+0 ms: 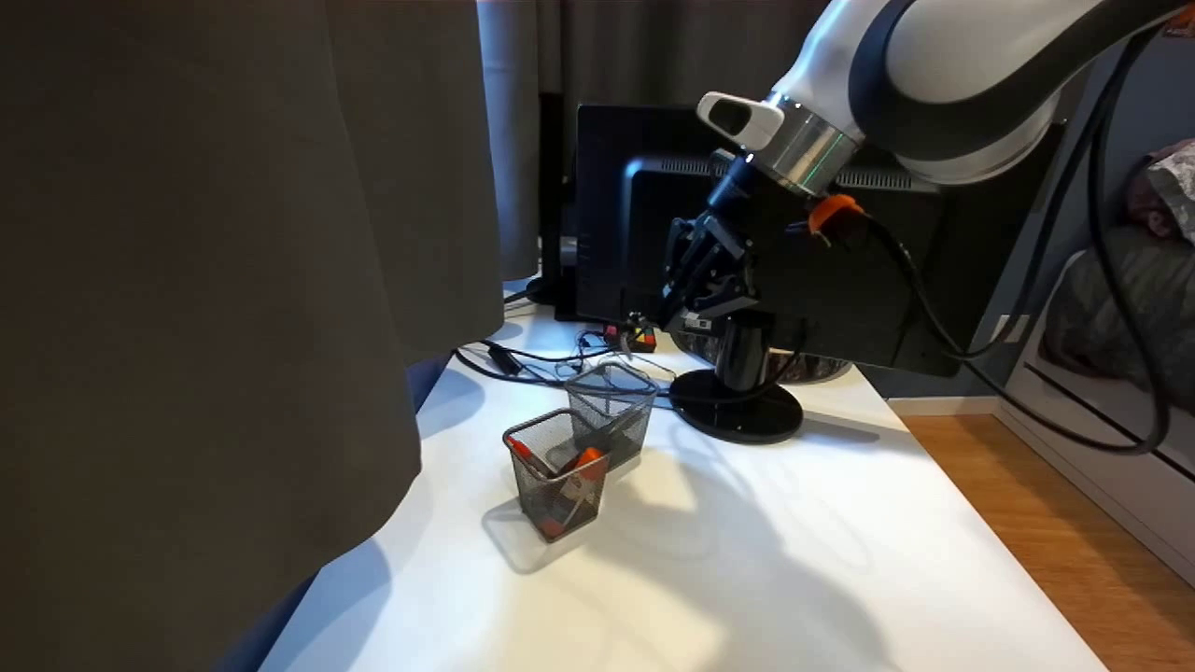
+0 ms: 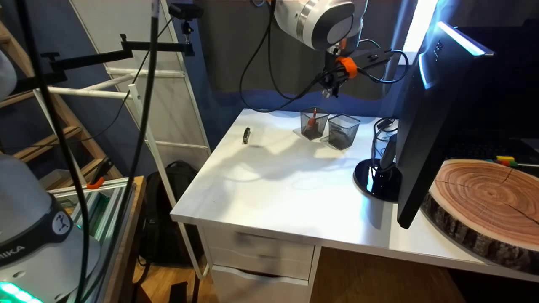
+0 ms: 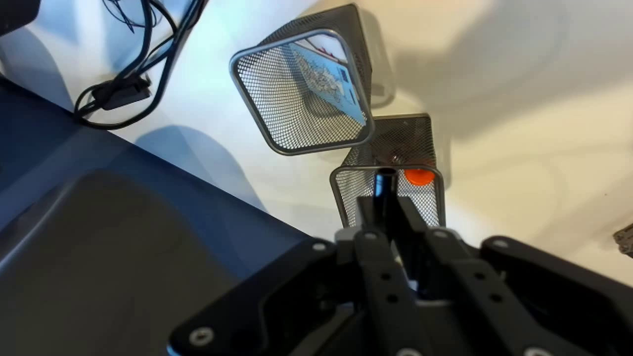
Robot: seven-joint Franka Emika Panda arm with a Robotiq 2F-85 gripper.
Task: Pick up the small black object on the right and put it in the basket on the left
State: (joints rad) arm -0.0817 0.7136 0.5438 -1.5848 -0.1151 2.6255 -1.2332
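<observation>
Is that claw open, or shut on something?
Shut on something. In the wrist view the claw pinches a small black cylinder: it sits between the fingers, its end poking out beyond them.

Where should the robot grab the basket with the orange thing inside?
I'd pinch that mesh basket from above, by the thin rim farthest from the neighbouring mesh basket. It stands upright and open-topped, so the hand could straddle the edge after releasing its black cylinder.

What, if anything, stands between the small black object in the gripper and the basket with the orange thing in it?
In the wrist view, nothing visible stands between the small black object and the mesh basket. Inside, an orange item near one corner of the opening might crowd the drop.
</observation>
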